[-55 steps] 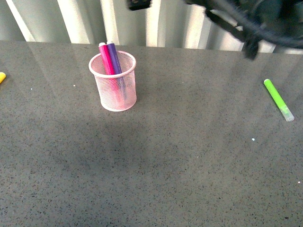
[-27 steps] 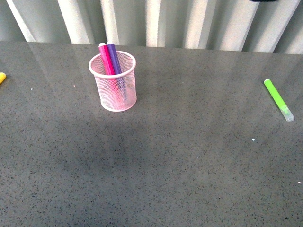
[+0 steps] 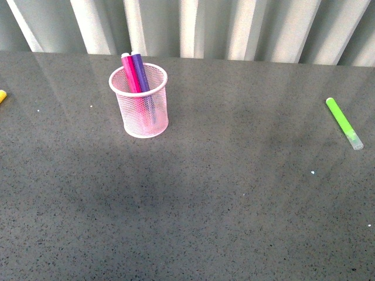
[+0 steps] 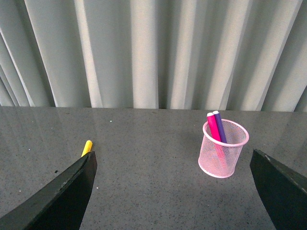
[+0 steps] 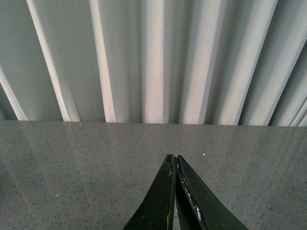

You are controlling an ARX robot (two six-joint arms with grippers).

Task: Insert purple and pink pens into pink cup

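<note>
Two pens are standing in the pink cup point(image 3: 139, 100): the pink pen point(image 3: 130, 74) and the purple pen point(image 3: 140, 72), side by side, both leaning toward the cup's far rim with their tips showing above it. I am finding the cup upright on the desk point(image 3: 222, 193), toward the far left part, short of the far edge.

Other items are lying well apart from the cup. A lime green marker point(image 3: 344, 123) is resting flat near the right edge. A yellow object point(image 3: 2, 96) is poking in at the left edge, mostly cut off in the front view. Nothing is crowding the cup.

I am seeing neither arm in the front view. The left wrist view is showing the left gripper point(image 4: 177, 191) with its fingers point(image 4: 62, 194) spread wide, the cup point(image 4: 223, 154) and both pens sitting between them but farther off, untouched; this view is also showing more of the yellow object point(image 4: 87, 147), a slim stick lying flat. The right wrist view is showing the right gripper point(image 5: 173, 165) with its fingers pressed together, nothing between them, over bare desk.

I am noting a dark grey speckled desk surface, faintly reflective, with a few pale specks. A pleated pale grey curtain point(image 3: 193, 26) is hanging behind the far edge.
</note>
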